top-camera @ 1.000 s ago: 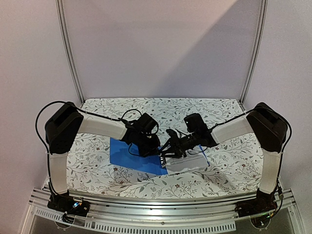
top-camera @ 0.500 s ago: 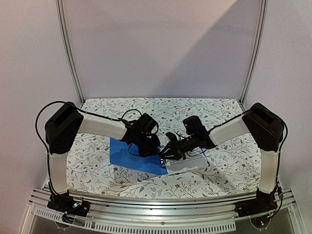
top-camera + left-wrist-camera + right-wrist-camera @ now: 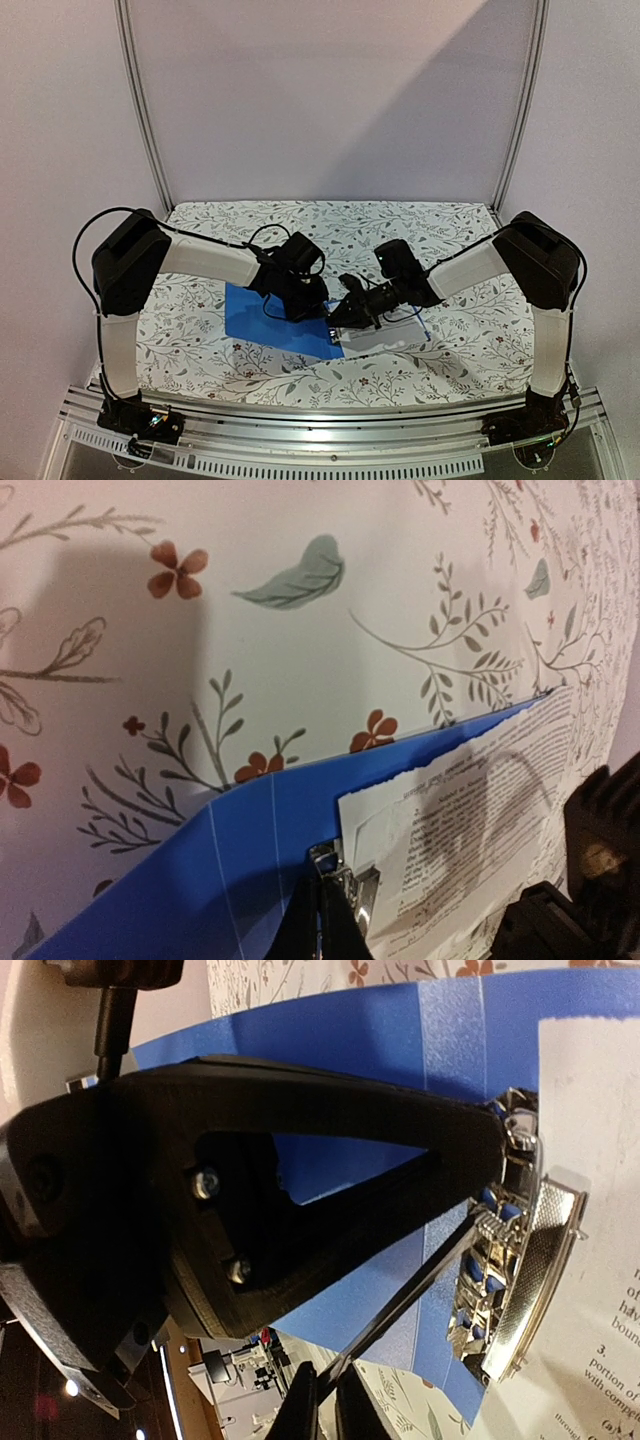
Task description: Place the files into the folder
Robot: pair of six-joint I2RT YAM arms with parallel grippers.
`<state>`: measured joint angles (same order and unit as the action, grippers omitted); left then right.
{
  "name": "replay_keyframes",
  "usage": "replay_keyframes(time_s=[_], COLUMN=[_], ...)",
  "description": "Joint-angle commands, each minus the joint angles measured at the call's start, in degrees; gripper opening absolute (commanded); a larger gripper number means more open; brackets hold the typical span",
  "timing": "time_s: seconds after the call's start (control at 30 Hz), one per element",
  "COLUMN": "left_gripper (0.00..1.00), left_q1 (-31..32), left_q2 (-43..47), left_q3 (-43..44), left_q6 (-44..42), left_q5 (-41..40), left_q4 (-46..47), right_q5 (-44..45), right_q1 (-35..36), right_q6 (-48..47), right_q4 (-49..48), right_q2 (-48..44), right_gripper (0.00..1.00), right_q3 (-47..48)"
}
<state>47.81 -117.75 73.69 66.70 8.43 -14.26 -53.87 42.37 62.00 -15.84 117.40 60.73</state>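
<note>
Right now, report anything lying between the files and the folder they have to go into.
Nothing visible separates them: the files lie on the open folder, one edge at its metal clip. The left gripper, shut, sits at that clip, with the right gripper close beside it.

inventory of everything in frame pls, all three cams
tablecloth: 1, white with floral print, covers the table
folder: 1, bright blue, lying open mid-table
files: white printed paper, sheet count unclear, on the folder's right side
ring clip: 1, silver metal, inside the folder at the paper's edge
frame posts: 2, silver, back corners
rail: 1, silver aluminium, near edge by the arm bases
left gripper: 1, black, shut, tip at the ring clip
right gripper: 1, black, fingers close together near the clip, grip unclear
</note>
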Motion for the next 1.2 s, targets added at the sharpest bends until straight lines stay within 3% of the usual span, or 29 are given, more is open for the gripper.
replay_keyframes(time_s=[0.0,0.57,1.17], left_gripper=[0.00,0.00,0.00], left_q1=[-1.13,-1.74,-1.93], left_q2=[-0.55,-0.46,-0.75], left_q3=[-2.49,-3.64,-4.17], left_q6=[-0.08,0.28,0.06], left_q5=[-1.16,-0.81,-0.21], left_q4=[-5.70,-4.64,-3.81], right_q5=[0.47,4.67,12.71], right_q1=[0.53,1.62,1.50], right_q6=[-0.65,-10.73,-20.59], right_q4=[1.25,14.78,32.50], right_q2=[0.87,2.23,6.35], right_gripper=[0.05,0.03,0.02], right_q3=[-1.61,-3.91,2.05])
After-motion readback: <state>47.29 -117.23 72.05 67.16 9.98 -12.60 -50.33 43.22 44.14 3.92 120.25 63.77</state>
